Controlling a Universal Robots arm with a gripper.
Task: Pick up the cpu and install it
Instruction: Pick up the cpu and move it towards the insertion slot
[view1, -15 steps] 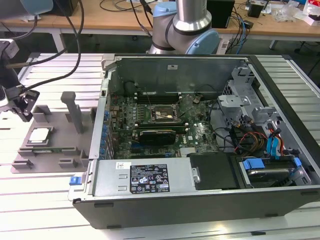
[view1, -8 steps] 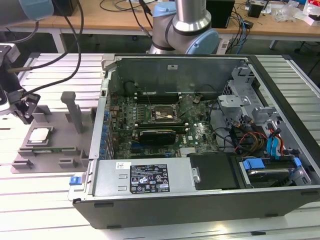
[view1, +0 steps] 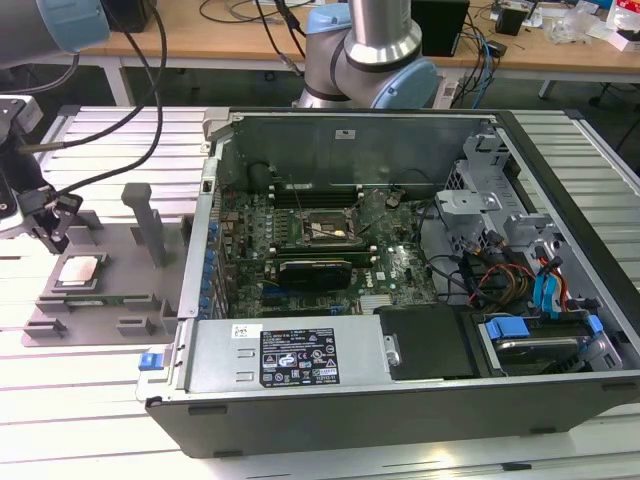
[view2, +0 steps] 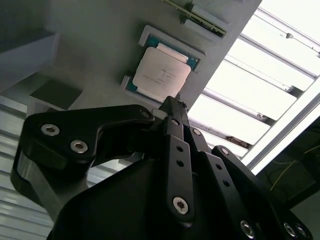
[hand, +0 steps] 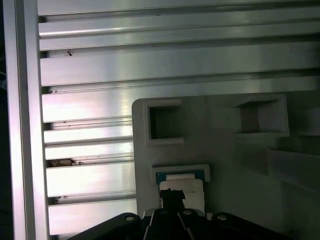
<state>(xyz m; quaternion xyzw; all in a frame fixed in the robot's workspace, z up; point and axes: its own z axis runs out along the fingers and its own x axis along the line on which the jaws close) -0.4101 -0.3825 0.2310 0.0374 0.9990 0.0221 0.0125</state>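
Note:
The cpu (view1: 80, 270) lies flat with its silver top up in a pocket of the grey fixture tray (view1: 135, 300), at the exterior view's left, outside the computer case. My gripper (view1: 55, 215) hangs just above and slightly behind it, holding nothing. In the second wrist view the cpu (view2: 162, 72) sits just beyond the black gripper (view2: 172, 104), whose tips meet in one point. In the first wrist view the gripper (hand: 172, 195) covers part of the cpu (hand: 194, 187). The motherboard's socket (view1: 325, 230) lies inside the open case.
The open computer case (view1: 400, 380) takes up the middle and the exterior view's right, with cables, drive bays and a power supply (view1: 290, 352). Upright grey posts (view1: 150, 225) stand on the tray next to the cpu. A slatted aluminium table (hand: 90, 75) lies beneath everything.

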